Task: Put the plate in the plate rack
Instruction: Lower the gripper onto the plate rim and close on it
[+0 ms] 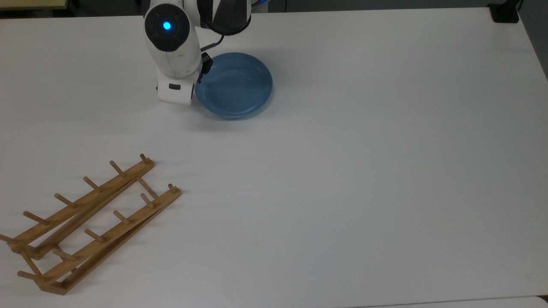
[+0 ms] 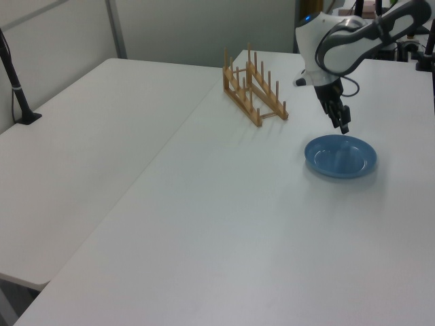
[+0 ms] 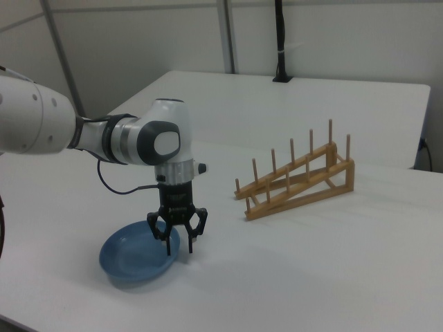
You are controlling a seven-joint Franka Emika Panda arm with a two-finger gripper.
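on the white table (image 1: pixel 364 149) the plate (image 1: pixel 234 84) lies flat, near the top view's upper middle. over its rim on the top view's left hangs the gripper (image 3: pixel 177 243), pointing down with its fingers spread apart, one inside the rim and one outside, holding nothing. whether they touch the rim i cannot tell. the plate rack (image 1: pixel 92 222) stands well apart, toward the top view's lower left corner, with no plate in it.
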